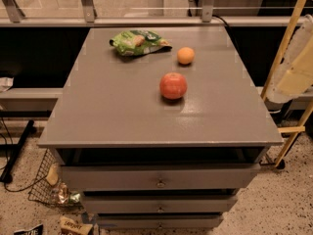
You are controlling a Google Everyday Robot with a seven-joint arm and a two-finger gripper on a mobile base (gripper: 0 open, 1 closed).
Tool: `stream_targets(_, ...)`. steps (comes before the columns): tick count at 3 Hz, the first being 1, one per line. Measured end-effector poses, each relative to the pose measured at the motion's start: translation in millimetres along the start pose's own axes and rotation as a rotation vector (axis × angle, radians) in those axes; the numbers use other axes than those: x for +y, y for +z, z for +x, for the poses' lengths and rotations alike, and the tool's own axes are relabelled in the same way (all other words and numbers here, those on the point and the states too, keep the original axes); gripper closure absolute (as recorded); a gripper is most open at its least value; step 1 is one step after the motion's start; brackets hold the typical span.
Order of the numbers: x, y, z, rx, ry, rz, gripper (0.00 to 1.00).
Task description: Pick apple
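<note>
The apple [173, 85] is round, red and glossy, and sits on the grey cabinet top [112, 106] a little right of centre. A smaller orange fruit [185, 56] lies behind it, apart from it. My gripper [293, 70] shows as a pale shape at the right edge of the view, beyond the cabinet's right side and well to the right of the apple. It touches nothing on the top.
A green snack bag [139, 42] lies at the back of the top. Drawers [160, 177] are below the front edge. A yellow wooden frame [288, 33] stands at the right. A wire basket with packets [51, 185] is on the floor at the left.
</note>
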State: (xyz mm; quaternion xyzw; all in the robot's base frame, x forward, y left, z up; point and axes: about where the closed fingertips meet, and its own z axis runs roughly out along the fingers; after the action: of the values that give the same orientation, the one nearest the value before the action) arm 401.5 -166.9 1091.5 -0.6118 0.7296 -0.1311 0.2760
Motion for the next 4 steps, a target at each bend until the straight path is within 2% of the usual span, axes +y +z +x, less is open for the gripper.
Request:
stream_targets(1, 0.0, 0.1, -0.1, 0.0, 0.0, 0.0, 0.0)
stream_targets(2, -4.9, 8.5, -8.9, -0.05, 0.032, 0.007, 0.0)
stream_targets(3, -15.2, 62.6, -30.1, -0.152, 0.096, -0.056, 0.0)
stream_targets(4, -17.9, 140.1, -53.7, -0.231, 0.171, -0.189, 0.0)
